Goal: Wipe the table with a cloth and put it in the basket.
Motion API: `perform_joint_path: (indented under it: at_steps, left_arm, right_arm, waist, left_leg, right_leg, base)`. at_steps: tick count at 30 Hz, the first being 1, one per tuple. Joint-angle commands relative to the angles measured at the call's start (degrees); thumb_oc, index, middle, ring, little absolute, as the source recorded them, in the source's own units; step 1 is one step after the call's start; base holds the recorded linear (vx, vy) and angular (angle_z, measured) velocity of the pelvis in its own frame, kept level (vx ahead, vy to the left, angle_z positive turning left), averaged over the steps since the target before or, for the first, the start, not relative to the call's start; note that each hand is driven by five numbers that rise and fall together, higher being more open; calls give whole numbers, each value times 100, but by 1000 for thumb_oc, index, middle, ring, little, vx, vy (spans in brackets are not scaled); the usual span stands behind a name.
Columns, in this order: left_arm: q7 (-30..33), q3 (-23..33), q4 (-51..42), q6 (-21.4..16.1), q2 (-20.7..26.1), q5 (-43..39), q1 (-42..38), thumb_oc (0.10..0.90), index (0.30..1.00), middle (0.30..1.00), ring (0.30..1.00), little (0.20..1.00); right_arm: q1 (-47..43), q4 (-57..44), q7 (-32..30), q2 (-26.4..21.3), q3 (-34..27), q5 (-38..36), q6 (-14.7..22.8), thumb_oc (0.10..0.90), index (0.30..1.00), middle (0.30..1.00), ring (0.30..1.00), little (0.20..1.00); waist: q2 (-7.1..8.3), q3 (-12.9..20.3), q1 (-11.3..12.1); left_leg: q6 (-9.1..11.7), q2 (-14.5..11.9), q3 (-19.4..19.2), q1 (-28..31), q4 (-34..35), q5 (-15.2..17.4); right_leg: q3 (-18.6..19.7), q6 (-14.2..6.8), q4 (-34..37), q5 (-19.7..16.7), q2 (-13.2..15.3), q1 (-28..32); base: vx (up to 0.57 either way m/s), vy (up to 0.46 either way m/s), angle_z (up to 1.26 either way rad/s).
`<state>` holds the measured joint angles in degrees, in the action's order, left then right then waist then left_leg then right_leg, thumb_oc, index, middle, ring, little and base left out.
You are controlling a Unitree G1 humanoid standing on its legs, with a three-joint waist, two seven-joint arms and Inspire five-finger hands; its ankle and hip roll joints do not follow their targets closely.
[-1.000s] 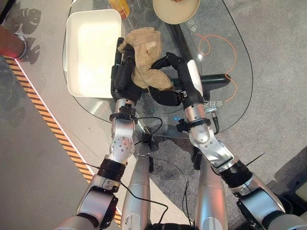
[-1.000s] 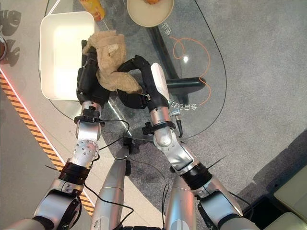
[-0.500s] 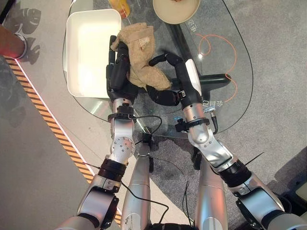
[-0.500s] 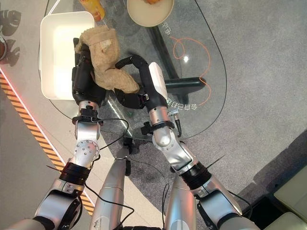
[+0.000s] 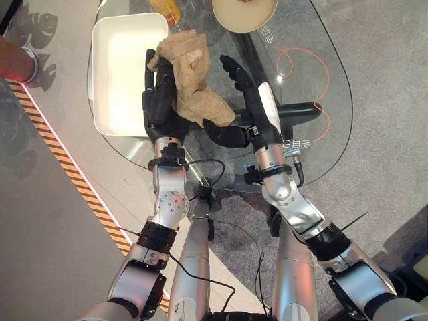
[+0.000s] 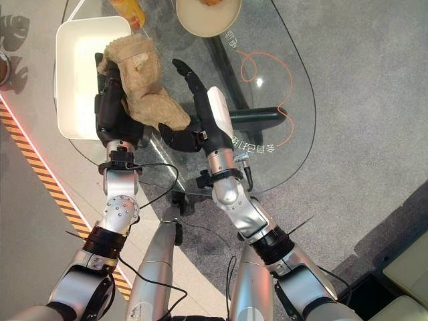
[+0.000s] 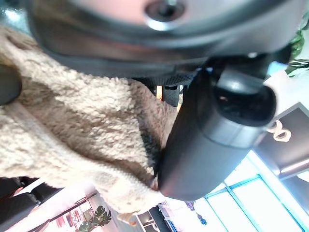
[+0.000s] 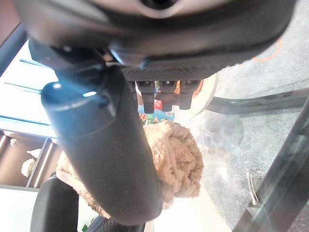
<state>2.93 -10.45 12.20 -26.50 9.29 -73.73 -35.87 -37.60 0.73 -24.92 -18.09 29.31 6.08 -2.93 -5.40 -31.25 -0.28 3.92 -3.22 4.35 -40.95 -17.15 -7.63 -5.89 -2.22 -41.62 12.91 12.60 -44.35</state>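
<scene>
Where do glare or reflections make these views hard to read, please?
Left eye view: the white basket is washed out by glare, and the glass table mirrors a bright spot. Left wrist view: the cloth is readable, while the background beyond the left hand is overexposed.

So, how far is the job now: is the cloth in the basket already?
Not yet. The fluffy beige cloth is held up in the left hand, beside the white rectangular basket on the oval glass table. The right hand is open next to the cloth. Whether wiping is finished cannot be told. What is left: move the cloth over the basket and let it go.
</scene>
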Motion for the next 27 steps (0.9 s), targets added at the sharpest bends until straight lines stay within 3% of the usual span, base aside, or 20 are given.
perform_joint_path:
  at_steps: [1, 10, 27]
  left_arm:
    - [-243, 476, -961, -758, 186, 490, -586, 100, 300, 300, 300, 200]
    - [-80, 616, -953, -996, 270, 691, -489, 100, 300, 300, 300, 200]
    - [266, 772, -903, -1206, 464, 1031, -539, 100, 300, 300, 300, 200]
  right_arm:
    - [-633, -748, -288, 251, -335, 209, 640, 800, 900, 900, 900, 900]
    - [-361, -618, -296, 76, -471, 305, 546, 800, 900, 900, 900, 900]
    - [-79, -392, -675, -227, -691, 357, 711, 800, 900, 900, 900, 900]
  waist:
    - [142, 145, 64]
    - [155, 145, 21]
    - [145, 145, -53]
  left_leg:
    - [-456, 412, -538, 256, -614, 907]
    - [-451, 396, -558, 247, -585, 908]
    - [-430, 371, -582, 283, -499, 861]
  right_leg:
    - [253, 118, 1056, -798, -451, 295]
    - [256, 115, 1084, -789, -459, 282]
    - [272, 118, 1132, -776, -460, 310]
  base:
    - [0, 0, 0]
    - [0, 0, 0]
    - [0, 0, 0]
